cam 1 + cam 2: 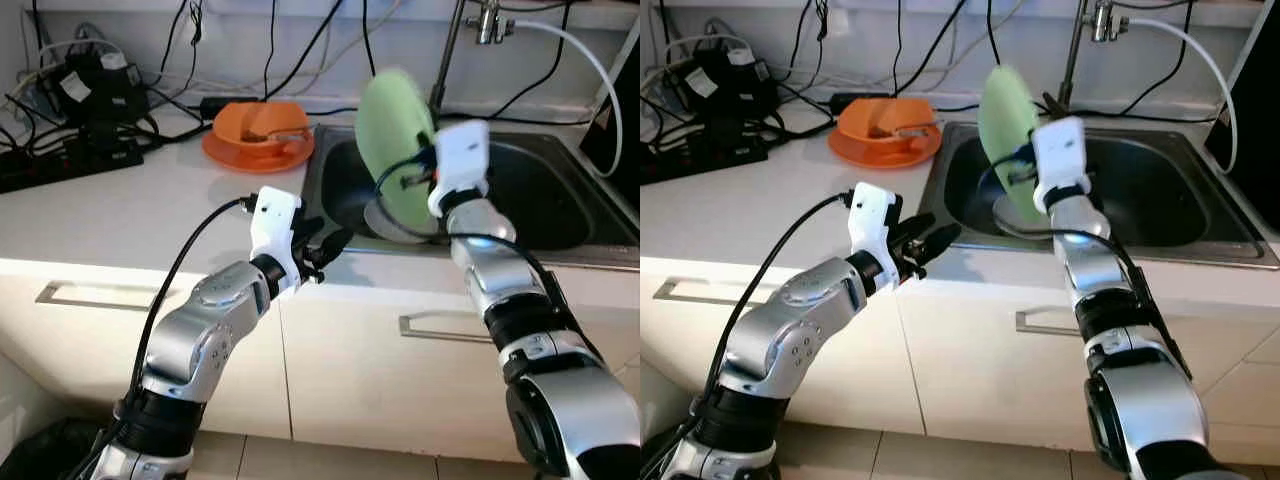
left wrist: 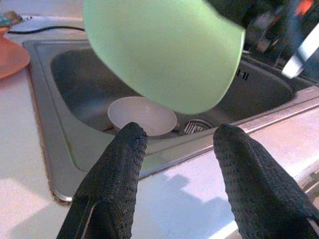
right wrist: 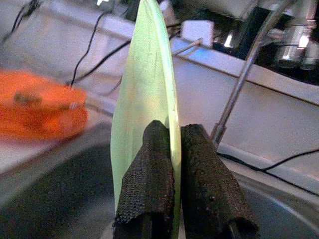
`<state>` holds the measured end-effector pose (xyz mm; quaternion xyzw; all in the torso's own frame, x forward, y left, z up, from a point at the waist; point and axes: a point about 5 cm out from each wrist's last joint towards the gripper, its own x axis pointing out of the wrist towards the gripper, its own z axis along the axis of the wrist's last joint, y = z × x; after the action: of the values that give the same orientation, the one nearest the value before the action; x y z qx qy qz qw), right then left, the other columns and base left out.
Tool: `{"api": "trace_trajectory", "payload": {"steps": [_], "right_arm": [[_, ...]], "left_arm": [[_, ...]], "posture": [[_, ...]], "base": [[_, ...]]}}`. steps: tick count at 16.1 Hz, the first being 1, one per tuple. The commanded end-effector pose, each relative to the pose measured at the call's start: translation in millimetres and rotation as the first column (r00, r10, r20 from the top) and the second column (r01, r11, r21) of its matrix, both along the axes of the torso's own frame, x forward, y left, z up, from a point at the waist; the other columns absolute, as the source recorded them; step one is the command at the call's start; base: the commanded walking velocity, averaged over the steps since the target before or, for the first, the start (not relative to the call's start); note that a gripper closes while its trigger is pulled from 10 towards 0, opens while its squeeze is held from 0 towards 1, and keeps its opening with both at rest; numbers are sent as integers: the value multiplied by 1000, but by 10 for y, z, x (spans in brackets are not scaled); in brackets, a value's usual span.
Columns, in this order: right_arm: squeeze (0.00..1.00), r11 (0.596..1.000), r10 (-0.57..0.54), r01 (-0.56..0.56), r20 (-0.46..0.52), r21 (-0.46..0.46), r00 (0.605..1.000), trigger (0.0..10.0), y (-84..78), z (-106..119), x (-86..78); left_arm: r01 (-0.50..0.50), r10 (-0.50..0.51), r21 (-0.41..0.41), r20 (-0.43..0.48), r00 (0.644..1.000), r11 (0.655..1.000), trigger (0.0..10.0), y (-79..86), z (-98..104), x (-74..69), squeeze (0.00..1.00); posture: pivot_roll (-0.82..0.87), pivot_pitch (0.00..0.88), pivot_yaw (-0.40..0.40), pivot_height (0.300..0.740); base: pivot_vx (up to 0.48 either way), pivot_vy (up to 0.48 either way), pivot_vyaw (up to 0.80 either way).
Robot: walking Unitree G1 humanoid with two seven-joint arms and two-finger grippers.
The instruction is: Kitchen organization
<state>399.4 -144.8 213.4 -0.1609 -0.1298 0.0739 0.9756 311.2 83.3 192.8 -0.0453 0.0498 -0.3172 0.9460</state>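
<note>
One round pale green plastic plate (image 1: 393,130) stands on edge above the steel sink (image 1: 560,215), its long axis nearly upright, leaning a little, the rim pointing up. The right pincer (image 3: 172,164) is clamped on its lower rim. Below it lies a small white bowl (image 2: 142,115). The left pincer (image 2: 179,164), fingers apart, hovers over the white desk (image 1: 120,215) at the sink's front edge.

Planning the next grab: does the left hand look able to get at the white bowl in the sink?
Probably yes. The left hand, fingers open, points at the white bowl over the sink rim; the green plate in the right hand hangs above, not between.
</note>
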Motion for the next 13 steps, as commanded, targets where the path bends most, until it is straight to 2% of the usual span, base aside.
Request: {"api": "trace_trajectory", "payload": {"steps": [1, 3, 4, 7, 13], "right_arm": [[0, 997, 26, -22, 55, -72, 998, 10000, 33, 153, 31], [0, 980, 43, -42, 4, -197, 999, 10000, 60, 54, 48], [0, 975, 50, -51, -8, -215, 999, 10000, 68, 28, 49], [0, 965, 58, -75, -73, -252, 996, 10000, 76, -100, 58], [0, 954, 69, -105, -135, -283, 988, 10000, 75, -211, 59]], "left_arm": [[18, -18, 18, 6, 1000, 1000, 10000, -16, 3, -33, 0], [21, -22, 25, 14, 1000, 999, 10000, -16, 10, -45, 0], [23, -24, 26, 15, 1000, 999, 10000, -17, 11, -51, 0], [40, -41, 37, 23, 999, 999, 10000, -26, 13, -81, 0], [80, -82, 73, 32, 996, 994, 10000, -11, 15, -137, 0]], "posture": [[52, 0, -7, 740], [55, 0, -8, 740], [57, 0, -8, 740], [62, 0, -8, 740], [70, 0, -11, 740]], "base": [[0, 0, 0], [0, 0, 0], [0, 0, 0], [0, 0, 0], [0, 0, 0]]}}
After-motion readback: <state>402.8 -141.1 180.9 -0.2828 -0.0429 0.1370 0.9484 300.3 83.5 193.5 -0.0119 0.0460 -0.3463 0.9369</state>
